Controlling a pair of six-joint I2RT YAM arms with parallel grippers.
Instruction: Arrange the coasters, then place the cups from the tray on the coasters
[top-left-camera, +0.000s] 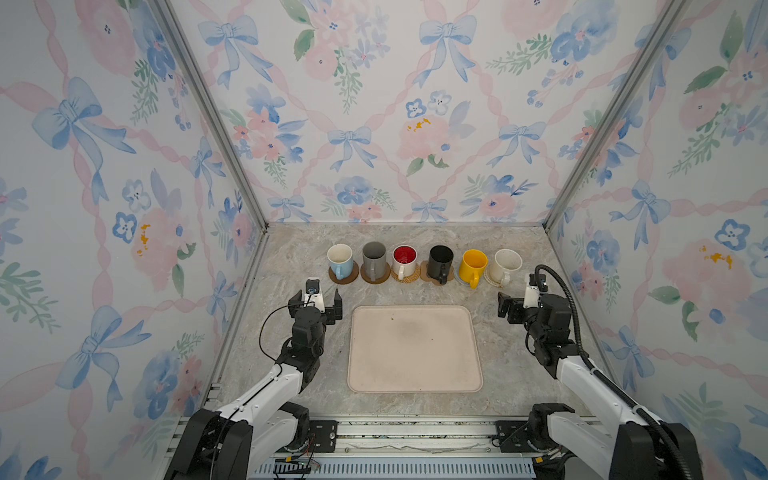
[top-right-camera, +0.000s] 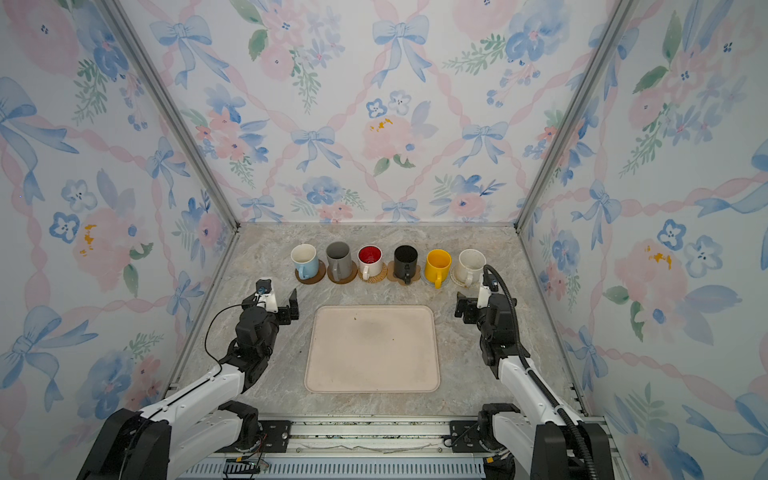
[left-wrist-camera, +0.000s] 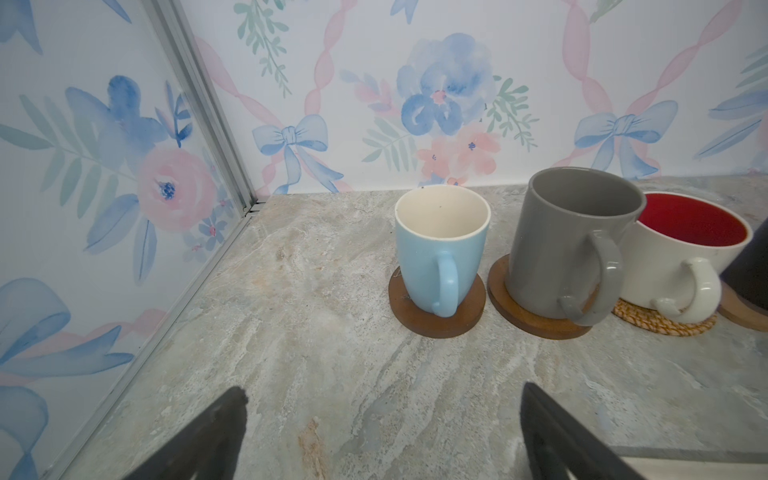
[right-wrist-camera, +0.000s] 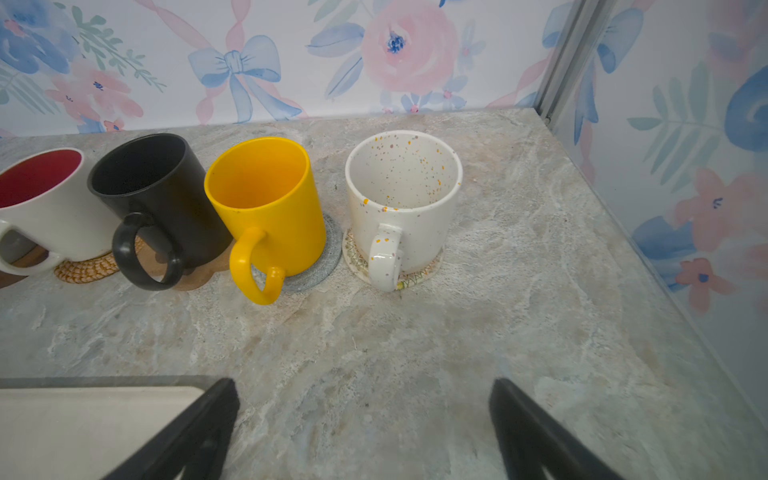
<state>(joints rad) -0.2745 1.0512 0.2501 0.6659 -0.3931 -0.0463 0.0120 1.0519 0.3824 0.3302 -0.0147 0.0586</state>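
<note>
Six cups (top-left-camera: 440, 259) stand in a row at the back of the counter (top-left-camera: 511, 374), each on one of the coasters (top-left-camera: 349, 279). Nearer us lies the tray (top-left-camera: 415, 374). Our left fingers (left-wrist-camera: 208, 436) and right fingers (right-wrist-camera: 536, 436) gape wide, gripping nothing.

Marbled tabletop (top-left-camera: 293, 259) with a beige tray (top-left-camera: 415, 357) and perhaps six coasters (left-wrist-camera: 436, 326).

Both top views look steeply down over the whole table (top-left-camera: 507, 365), while wrist views sit low, close, overlapping at the red-lined mug (right-wrist-camera: 45, 208).
</note>
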